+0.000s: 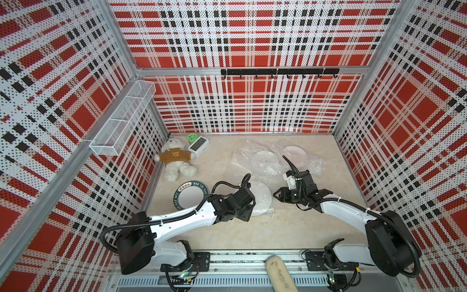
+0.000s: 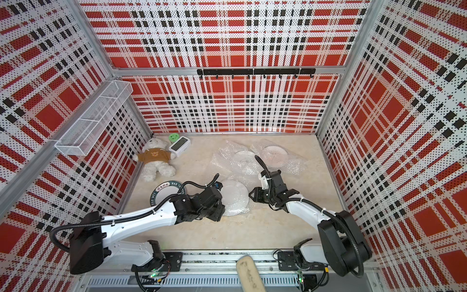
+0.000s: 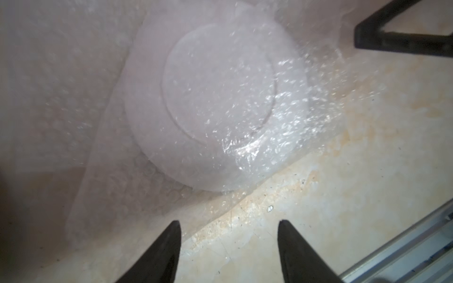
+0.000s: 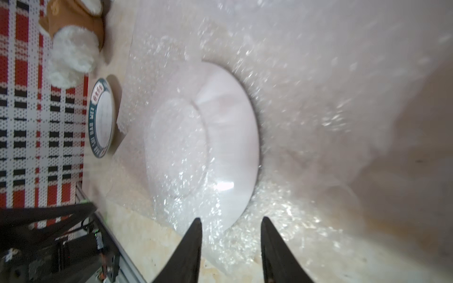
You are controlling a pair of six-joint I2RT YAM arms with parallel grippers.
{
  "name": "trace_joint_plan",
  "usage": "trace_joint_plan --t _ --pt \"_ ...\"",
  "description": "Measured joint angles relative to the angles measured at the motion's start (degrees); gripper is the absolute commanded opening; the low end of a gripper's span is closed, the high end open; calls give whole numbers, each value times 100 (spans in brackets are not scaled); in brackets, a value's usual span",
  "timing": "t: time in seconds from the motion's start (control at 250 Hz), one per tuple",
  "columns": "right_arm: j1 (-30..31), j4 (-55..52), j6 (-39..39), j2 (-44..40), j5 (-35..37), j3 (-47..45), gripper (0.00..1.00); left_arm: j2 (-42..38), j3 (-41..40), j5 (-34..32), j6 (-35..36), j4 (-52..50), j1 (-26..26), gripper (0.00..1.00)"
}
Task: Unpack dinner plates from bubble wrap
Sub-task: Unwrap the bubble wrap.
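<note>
Left wrist view: white dinner plate point(image 3: 215, 105) under clear, crinkly bubble wrap point(image 3: 282, 147). Glare on the wrap, a round ring shows mid-plate, no markings readable. Left claw point(image 3: 228, 221) has jaws apart with nothing between them, tips at the wrap's near edge over the beige surface point(image 3: 343, 171), dinner plate ahead of the tips. Right wrist view: same plate, wrap partly over it, one rim side bare and glossy. Right claw point(image 4: 231, 218) has jaws apart and empty, tips just at the plate's near rim above the wrap. In both top views the dinner plate lies mid-surface between the two claws, left wrist overlapping its edge. Lettered plate point(image 1: 189, 199) lies bare beside the left arm. Rear plate point(image 1: 264, 156) and another rear plate point(image 1: 294, 151) sit wrapped at the back.
</note>
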Motion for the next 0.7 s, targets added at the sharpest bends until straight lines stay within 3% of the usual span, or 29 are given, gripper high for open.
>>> trace_joint_plan --t 0.16,0.296,0.4,0.7 --pt "232 232 142 101 -258 -140 53 9 -686 538 -260 321 485 53" --pt "372 313 264 107 -385 -306 52 -44 -1029 855 -358 461 732 52" --pt "411 313 374 122 -385 -420 52 37 -1027 1012 -354 586 741 51" --pt "422 304 730 -343 -511 -999 62 549 -914 1134 -332 874 501 51"
